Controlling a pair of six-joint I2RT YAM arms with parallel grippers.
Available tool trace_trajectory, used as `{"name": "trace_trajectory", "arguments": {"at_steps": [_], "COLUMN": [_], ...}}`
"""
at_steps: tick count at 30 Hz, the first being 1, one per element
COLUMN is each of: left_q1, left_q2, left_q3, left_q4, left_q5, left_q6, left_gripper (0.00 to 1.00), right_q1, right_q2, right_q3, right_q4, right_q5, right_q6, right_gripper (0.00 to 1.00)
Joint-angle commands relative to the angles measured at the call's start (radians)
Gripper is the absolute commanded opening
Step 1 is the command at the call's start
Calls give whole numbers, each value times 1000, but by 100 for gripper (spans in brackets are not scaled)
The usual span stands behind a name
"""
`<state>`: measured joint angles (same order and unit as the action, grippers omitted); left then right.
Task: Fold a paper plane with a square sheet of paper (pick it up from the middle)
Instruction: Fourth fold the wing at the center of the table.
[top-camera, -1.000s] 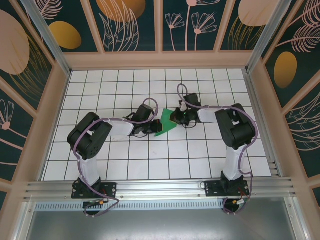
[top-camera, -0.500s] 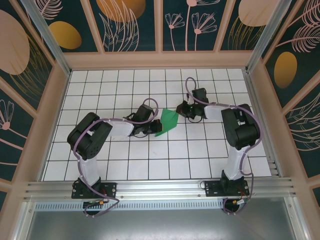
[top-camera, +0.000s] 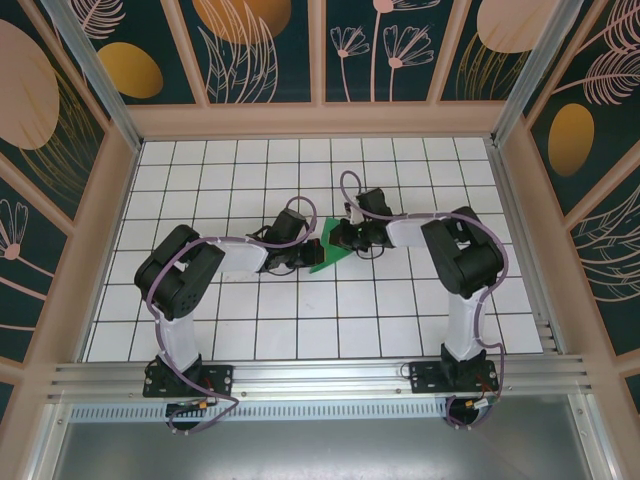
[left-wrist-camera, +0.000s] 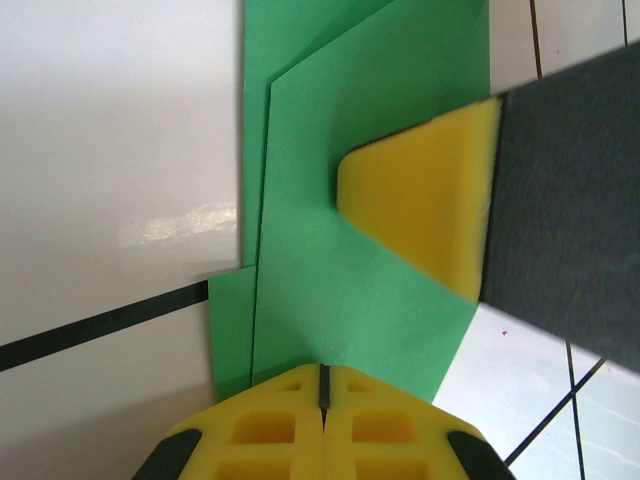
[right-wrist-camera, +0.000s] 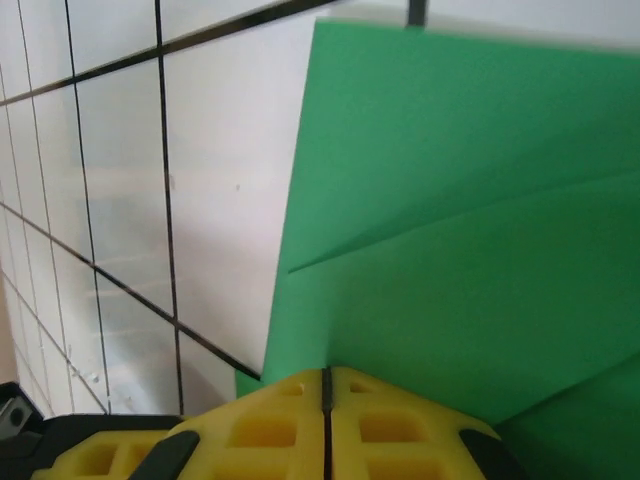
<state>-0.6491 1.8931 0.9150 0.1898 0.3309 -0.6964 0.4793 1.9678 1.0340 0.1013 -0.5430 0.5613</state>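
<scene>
Though between left pincer (top-camera: 297, 262), right pincer (top-camera: 343, 238), paper (top-camera: 326, 254) edges amid bare tiles (top-camera: 300, 322).

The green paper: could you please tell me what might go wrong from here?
The left gripper and right gripper, both shut, meet the paper from opposite sides; pulling apart might tear or skew it.
The folded layers lie offset in the left wrist view, so the next crease could set crooked.

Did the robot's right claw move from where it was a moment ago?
Yes. The right gripper slid left and toward the near rail across the white grid table, back onto the green paper.
</scene>
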Motion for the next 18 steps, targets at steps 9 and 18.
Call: {"name": "trace_trajectory", "arguments": {"at_steps": [9, 18], "left_q1": [-3, -3], "left_q2": [31, 19], "left_q3": [-74, -80], "left_q4": [-197, -185], "left_q5": [-61, -65], "left_q6": [8, 6], "left_gripper": [2, 2], "right_q1": [-174, -181], "right_q2": [59, 15], "right_q3": [69, 180], "right_q4": [-16, -107], "right_q5": [78, 36], "right_q6": [-10, -3], "right_gripper": [9, 10]}}
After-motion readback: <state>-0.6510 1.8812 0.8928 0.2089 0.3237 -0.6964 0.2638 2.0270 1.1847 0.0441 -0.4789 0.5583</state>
